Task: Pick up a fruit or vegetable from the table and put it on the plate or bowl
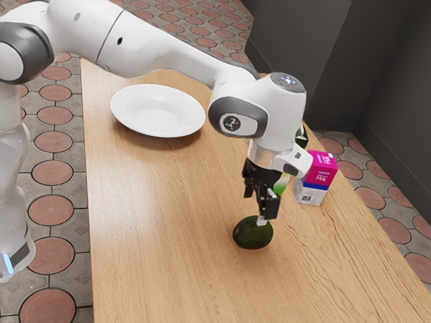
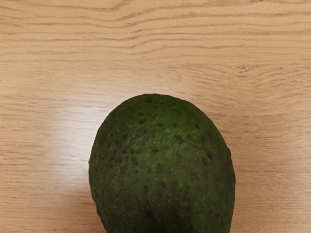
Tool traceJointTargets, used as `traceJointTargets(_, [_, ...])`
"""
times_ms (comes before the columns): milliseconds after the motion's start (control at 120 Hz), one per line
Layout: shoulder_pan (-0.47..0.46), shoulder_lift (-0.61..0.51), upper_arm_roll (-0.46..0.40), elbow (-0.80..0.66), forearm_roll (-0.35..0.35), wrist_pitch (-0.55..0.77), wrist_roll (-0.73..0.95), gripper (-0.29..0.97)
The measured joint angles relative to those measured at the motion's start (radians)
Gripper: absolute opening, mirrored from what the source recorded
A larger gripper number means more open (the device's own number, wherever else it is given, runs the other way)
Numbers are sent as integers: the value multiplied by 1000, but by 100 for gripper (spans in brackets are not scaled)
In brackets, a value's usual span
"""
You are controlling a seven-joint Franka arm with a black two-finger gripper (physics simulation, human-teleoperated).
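Avocado (image 1: 252, 234) lies on its side on the wooden table (image 1: 168, 222), its long axis flat and running roughly across the exterior view. The wrist view adds what the exterior view lacks: dull green, pebbled skin with dark specks, an egg shape, and pale wood grain around it. Our gripper (image 1: 261, 205) hangs just above the avocado, prongs spread, gripping nothing. A pink and white carton (image 1: 316, 178) stands near the avocado, toward the exterior view's right. A round white plate (image 1: 157, 110) sits well apart, toward the upper left.

Light was bright and diffuse, soft shadow lay under avocado (image 1: 252, 233) on table (image 1: 161, 229), pale sheen on wood beside it, back wall (image 1: 323, 47) was dim.
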Motion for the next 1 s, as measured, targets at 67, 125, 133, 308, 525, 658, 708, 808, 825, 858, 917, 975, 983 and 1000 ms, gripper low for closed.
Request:
traceJointTargets(67, [8,0,0,-2,0,5,-5,68])
traceJointTargets(125, [13,4,1,-4,0,10,-9,68])
traceJointTargets(133, [14,4,1,-4,0,11,-9,68])
traceJointTargets(308, [15,11,1,-32,0,31,-18,68])
traceJointTargets(525, [7,14,1,-43,-1,53,-27,68])
traceJointTargets(658, [9,14,1,-54,-2,62,-30,68])
traceJointTargets(708, [12,19,1,-55,-2,66,-32,68])
traceJointTargets(808, [19,34,1,-55,-2,75,-34,68])
traceJointTargets(825, [20,36,1,-55,-2,76,-34,68])
traceJointTargets(858, [21,40,1,-55,-2,78,-35,68])
traceJointTargets(917, [22,45,1,-56,-2,82,-36,68])
traceJointTargets(975, [20,48,1,-65,-2,89,-37,68])
traceJointTargets(983, [20,49,1,-66,-2,90,-37,68])
traceJointTargets(1000, [19,49,1,-67,-2,91,-37,68])
